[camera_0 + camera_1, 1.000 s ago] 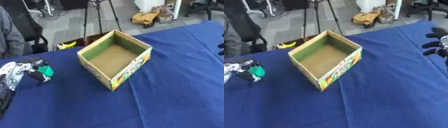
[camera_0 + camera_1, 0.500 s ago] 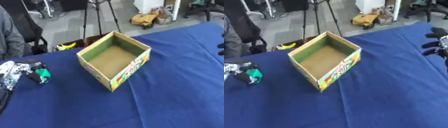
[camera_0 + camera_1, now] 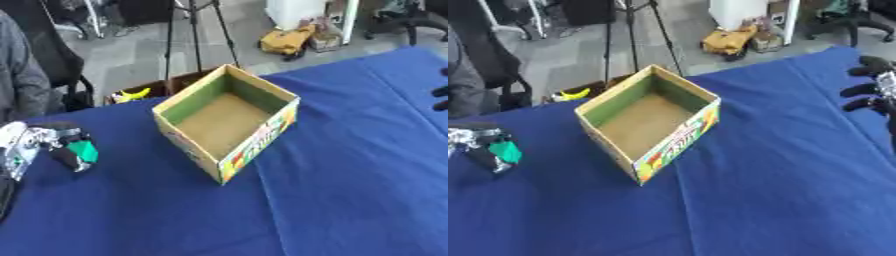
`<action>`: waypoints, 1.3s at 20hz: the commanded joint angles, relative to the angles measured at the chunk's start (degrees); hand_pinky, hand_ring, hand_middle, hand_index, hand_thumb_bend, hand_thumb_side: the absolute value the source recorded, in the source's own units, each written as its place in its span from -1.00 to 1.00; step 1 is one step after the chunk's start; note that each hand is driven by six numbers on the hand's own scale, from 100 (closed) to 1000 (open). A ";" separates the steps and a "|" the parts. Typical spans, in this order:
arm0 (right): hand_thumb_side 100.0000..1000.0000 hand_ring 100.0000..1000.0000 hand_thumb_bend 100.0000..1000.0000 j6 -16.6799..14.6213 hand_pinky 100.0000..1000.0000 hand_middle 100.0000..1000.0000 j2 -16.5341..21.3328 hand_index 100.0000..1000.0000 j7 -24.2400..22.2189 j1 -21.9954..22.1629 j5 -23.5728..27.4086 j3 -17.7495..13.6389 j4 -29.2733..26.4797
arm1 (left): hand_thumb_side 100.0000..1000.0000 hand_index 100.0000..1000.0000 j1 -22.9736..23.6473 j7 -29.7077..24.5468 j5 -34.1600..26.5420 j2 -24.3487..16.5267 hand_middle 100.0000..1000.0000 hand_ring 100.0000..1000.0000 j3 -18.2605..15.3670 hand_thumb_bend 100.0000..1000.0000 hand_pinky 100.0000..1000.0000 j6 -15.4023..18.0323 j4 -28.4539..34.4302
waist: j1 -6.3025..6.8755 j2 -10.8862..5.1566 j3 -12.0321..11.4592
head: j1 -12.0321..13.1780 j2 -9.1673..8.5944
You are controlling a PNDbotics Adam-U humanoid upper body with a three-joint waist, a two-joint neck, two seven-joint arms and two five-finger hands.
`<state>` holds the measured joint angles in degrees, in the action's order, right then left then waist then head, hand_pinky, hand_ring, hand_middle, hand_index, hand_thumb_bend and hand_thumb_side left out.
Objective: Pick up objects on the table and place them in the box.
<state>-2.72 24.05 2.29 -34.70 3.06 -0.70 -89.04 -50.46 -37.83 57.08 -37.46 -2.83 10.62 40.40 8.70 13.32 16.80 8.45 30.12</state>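
Over the last second the left hand has drawn a little further toward the left edge of the blue desk, and the small green object has travelled with it; the cardboard box shows no real shift. This suggests the pick is done or nearly so, with the carry to the box not yet begun, since hand and object remain well apart from the box's near-left wall.

The left hand's fingers are curled around the green object, which shows between them as a bright green block with a dark part beside it; whether it is clear of the cloth cannot be told. The box stands open in the middle of the desk, its brown floor bare.

The right hand shows only at the right edge, dark fingers relaxed and spread, holding nothing and touching none of the task's things.
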 commanded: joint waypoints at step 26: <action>0.67 0.17 -1.00 -0.13 -0.04 0.39 1.00 0.68 -0.26 -0.31 0.20 -0.72 -0.13 | -0.64 0.46 0.90 -2.44 1.70 -4.25 0.21 -0.08 0.08 -0.67 -0.14 -0.69 0.77 | -0.88 -1.43 -0.79 | -1.21 -0.26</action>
<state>-2.74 24.05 2.26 -34.23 3.06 -1.02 -88.68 -48.87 -40.33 58.88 -39.34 -2.67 10.16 40.73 8.32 12.88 16.13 7.40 30.18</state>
